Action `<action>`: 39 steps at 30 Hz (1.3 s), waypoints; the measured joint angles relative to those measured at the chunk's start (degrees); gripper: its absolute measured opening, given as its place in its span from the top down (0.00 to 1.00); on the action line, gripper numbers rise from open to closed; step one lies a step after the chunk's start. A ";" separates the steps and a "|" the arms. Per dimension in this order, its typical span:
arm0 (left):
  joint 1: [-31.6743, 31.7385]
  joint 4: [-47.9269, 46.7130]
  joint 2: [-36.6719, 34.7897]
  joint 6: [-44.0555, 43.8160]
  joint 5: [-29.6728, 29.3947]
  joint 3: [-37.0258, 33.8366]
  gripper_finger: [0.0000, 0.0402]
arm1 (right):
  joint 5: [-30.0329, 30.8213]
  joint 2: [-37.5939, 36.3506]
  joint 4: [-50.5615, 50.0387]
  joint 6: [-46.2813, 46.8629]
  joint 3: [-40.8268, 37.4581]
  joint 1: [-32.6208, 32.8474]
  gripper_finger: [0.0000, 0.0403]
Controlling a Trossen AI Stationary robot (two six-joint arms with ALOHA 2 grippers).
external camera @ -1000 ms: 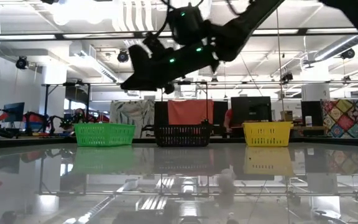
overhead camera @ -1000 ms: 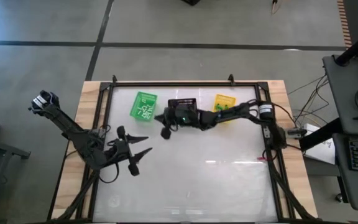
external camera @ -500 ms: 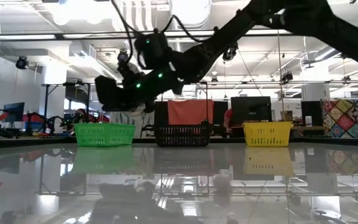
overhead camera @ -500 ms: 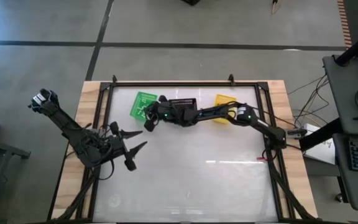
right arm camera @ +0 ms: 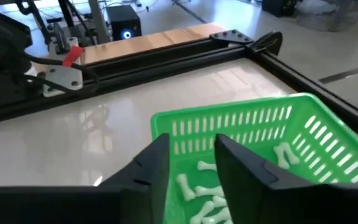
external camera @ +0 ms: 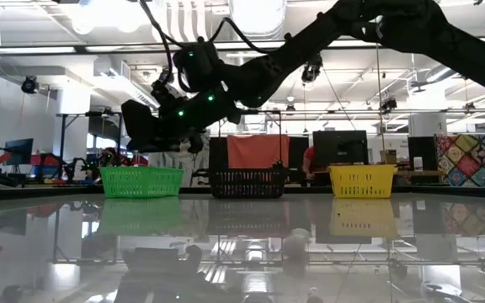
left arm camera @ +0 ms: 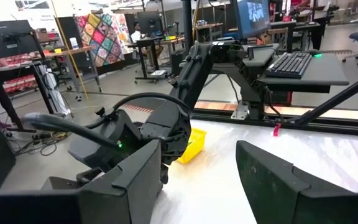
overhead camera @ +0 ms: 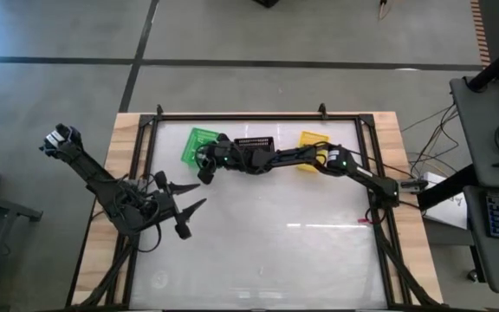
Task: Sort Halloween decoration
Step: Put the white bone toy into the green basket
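The Halloween decoration shows as small white bone-shaped trinkets [right arm camera: 199, 186] lying on the bottom of the green basket [right arm camera: 303, 134], which stands at the table's far left [overhead camera: 196, 139]. My right arm reaches from the right across the black basket [overhead camera: 254, 141]. Its gripper [right arm camera: 191, 144] hangs just above the green basket's near rim [overhead camera: 203, 162], open, with nothing between its fingers. My left gripper [overhead camera: 199, 196] waits open above the table's left side, touching nothing.
A yellow basket [overhead camera: 312, 140] stands to the right of the black one, all three in a row along the far edge [external camera: 247, 183]. A black frame rail [overhead camera: 258, 116] rims the glossy table. The near half of the table lies bare.
My right gripper has swung toward the table's left edge, from over the black basket to over the green basket, and sunk a little. The baskets have stayed in place.
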 joint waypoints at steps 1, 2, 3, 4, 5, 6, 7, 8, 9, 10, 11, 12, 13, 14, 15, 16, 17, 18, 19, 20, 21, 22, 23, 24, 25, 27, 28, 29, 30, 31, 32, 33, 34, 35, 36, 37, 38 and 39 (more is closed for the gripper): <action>0.00 0.02 0.00 -0.28 0.00 0.00 0.52 | -0.45 -0.06 -0.25 0.46 0.10 -0.02 0.70; 0.00 0.01 0.00 -0.42 -0.02 0.00 0.52 | -0.63 -0.08 -0.70 0.49 0.28 -0.02 0.67; 0.00 0.00 0.00 -0.46 0.00 0.00 0.52 | -0.69 -0.09 -1.49 0.49 0.53 -0.02 0.66; 0.00 -0.01 0.02 -0.46 0.00 0.00 0.52 | -0.71 -0.13 -2.29 0.52 0.78 0.00 0.64; 0.00 -0.01 0.02 -0.46 0.00 -0.01 0.52 | -0.94 -0.40 -3.08 0.53 0.87 0.09 0.63; 0.00 -0.02 0.02 -0.47 0.00 0.00 0.52 | -1.49 -0.80 -4.11 0.54 0.85 0.22 0.61; 0.00 0.00 0.02 -0.46 0.00 -0.02 0.52 | -1.91 -1.39 -5.03 0.58 0.85 0.42 0.61; 0.00 0.00 0.04 -0.48 0.00 0.00 0.52 | -2.06 -2.27 -6.42 0.55 0.83 0.74 0.60; 0.00 -0.02 0.04 -0.48 0.00 -0.02 0.52 | -2.26 -3.17 -7.71 0.39 0.83 1.08 0.60; 0.00 0.03 0.04 -0.48 0.02 -0.01 0.52 | -2.30 -4.39 -9.33 0.03 0.83 1.30 0.59; 0.00 0.06 0.02 -0.48 0.02 -0.02 0.52 | -2.42 -5.58 -11.46 -0.52 0.84 1.55 0.59; 0.00 0.28 0.02 -0.62 0.02 -0.02 0.52 | -2.53 -6.89 -13.58 -1.06 0.85 1.79 0.60; -0.01 0.48 0.02 -0.86 0.12 -0.02 0.52 | -2.52 -8.11 -16.10 -1.93 0.82 2.03 0.60; -0.07 0.53 0.02 -1.23 0.21 -0.02 0.52 | -2.43 -9.37 -18.77 -2.60 0.75 2.39 0.60; -0.11 0.66 0.02 -1.75 0.64 0.00 0.52 | -2.35 -10.76 -21.82 -3.48 0.53 2.73 0.61; -0.11 0.75 0.02 -2.19 1.37 0.00 0.52 | -2.18 -11.81 -24.49 -4.27 0.35 3.17 0.61; -0.11 0.85 0.02 -2.57 2.24 0.03 0.52 | -2.14 -13.04 -26.72 -5.13 0.11 3.77 0.62; -0.11 0.85 0.03 -3.05 2.98 0.04 0.52 | -2.18 -14.22 -28.98 -5.60 -0.34 4.43 0.62; -0.11 0.96 0.12 -3.39 3.79 0.05 0.52 | -2.20 -15.41 -30.31 -6.16 -1.12 5.12 0.63; -0.11 1.27 0.25 -3.51 4.39 0.07 0.52 | -2.22 -16.82 -30.61 -6.24 -2.35 5.81 0.63; -0.17 1.40 0.45 -3.50 4.86 0.07 0.52 | -2.34 -18.34 -30.23 -6.25 -4.08 6.38 0.64; -0.15 1.64 0.67 -3.50 4.94 0.07 0.52 | -2.27 -20.00 -29.77 -6.18 -6.10 6.98 0.64; -0.15 2.07 0.85 -3.48 4.96 0.07 0.52 | -1.81 -21.71 -28.66 -6.16 -8.41 7.52 0.65; -0.15 2.44 0.96 -3.48 4.96 0.07 0.52 | -1.23 -23.59 -27.32 -6.18 -10.75 8.11 0.65; -0.15 2.83 1.18 -3.50 4.95 0.07 0.52 | -0.38 -25.52 -26.08 -6.15 -13.34 8.78 0.66; -0.15 3.34 1.71 -3.52 4.98 0.07 0.52 | 1.32 -29.74 -23.43 -6.09 -18.79 10.32 0.67; -0.15 3.43 2.17 -3.52 4.97 0.07 0.52 | 1.35 -31.83 -21.71 -6.13 -21.58 11.22 0.67; -0.15 3.73 2.70 -3.54 5.03 0.07 0.52 | 1.28 -34.09 -20.40 -6.09 -24.40 12.13 0.68; -0.15 3.77 3.31 -3.59 5.30 0.08 0.52 | 1.28 -36.07 -19.40 -5.73 -27.18 13.10 0.68; -0.15 3.74 3.99 -3.58 6.02 0.09 0.52 | 1.23 -38.10 -18.36 -5.30 -29.73 14.08 0.68; -0.15 3.74 4.81 -3.57 7.22 0.09 0.52 | 1.24 -39.99 -17.72 -4.82 -32.12 15.12 0.68; -0.07 3.69 5.64 -3.57 8.69 0.09 0.52 | 1.26 -42.03 -17.41 -3.90 -34.53 16.07 0.68; 0.00 3.70 6.54 -3.57 10.53 0.09 0.52 | 1.29 -43.83 -17.23 -2.93 -36.64 17.15 0.67; 0.00 3.72 7.44 -3.57 12.69 0.07 0.52 | 1.32 -45.72 -16.95 -1.80 -38.53 18.23 0.67; 0.02 3.72 8.35 -3.53 15.19 0.08 0.52 | 1.43 -47.42 -16.85 -0.76 -40.30 19.42 0.67; 0.16 3.84 9.38 -3.30 17.87 0.09 0.52 | 1.45 -49.14 -16.83 0.33 -42.02 20.61 0.67; 0.20 3.78 10.43 -2.98 20.45 0.09 0.52 | 1.40 -50.67 -16.75 1.61 -43.57 21.84 0.68; 0.23 3.83 11.62 -2.69 22.76 0.09 0.52 | 1.38 -51.89 -16.60 3.20 -45.02 23.06 0.68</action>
